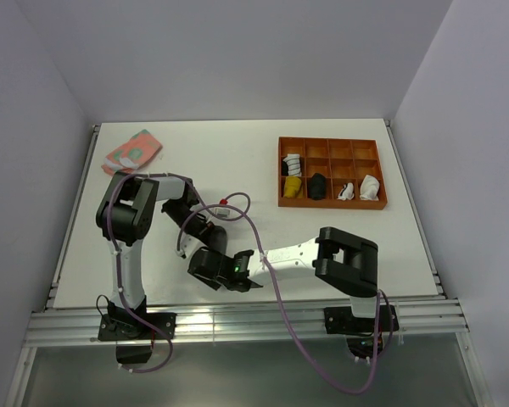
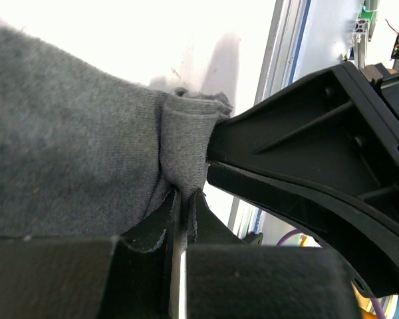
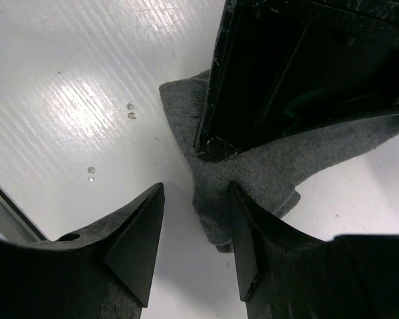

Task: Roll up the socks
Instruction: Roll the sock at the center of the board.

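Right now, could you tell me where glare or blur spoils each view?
Top external: even, sharp, glare only on the near rail; left wrist: table blown white, own fingers blurred; right wrist: glare streaks on the table left of the grey sock.

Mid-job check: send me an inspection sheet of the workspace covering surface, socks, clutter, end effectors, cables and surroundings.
Surface: white table, with a few small specks in the right wrist view.
Job's things: grey sock on the table near the front edge, bunched into a fold. No loose striped sock seen.
Clutter: orange tray at far right holding rolled bundles. Pink patterned fabric at far left.
End effectors: left end effector shut on the grey sock. Right end effector open, with the sock edge against one finger.
Cables: purple cable loops between the arms and hangs off the front.
Surroundings: plain walls on three sides, metal rail at the near edge.
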You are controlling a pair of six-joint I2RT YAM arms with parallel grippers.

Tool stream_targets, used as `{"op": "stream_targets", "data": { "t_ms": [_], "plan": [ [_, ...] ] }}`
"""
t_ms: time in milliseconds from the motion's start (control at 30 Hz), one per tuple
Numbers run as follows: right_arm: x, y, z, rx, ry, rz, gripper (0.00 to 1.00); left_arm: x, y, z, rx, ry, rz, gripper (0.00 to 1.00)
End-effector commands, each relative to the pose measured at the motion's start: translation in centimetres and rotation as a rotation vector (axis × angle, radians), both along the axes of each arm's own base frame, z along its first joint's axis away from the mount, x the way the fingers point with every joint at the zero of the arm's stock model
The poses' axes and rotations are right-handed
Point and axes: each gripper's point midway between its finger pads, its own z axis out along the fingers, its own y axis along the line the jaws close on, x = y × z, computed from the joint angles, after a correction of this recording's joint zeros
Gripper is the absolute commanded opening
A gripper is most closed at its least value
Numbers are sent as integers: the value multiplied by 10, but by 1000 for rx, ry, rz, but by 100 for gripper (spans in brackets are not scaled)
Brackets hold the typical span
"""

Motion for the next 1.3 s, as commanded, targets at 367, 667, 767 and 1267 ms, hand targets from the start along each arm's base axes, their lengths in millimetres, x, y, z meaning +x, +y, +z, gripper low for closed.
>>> {"op": "stream_targets", "data": {
  "t_ms": [367, 667, 767, 1267],
  "plan": [
    [35, -28, 17, -87, -174, -42, 51, -10, 17, -19, 19, -30, -145, 0],
    [22, -20, 10, -61, -107, 26, 44, -13, 19, -20, 27, -13, -165, 0],
    [16, -16, 9, -54, -87, 75, 35, -10, 19, -21, 35, -17, -163, 0],
    [-33, -25, 10, -53, 295, -8, 0, 69, -18, -1, 14, -314, 123, 13]
  ]
}}
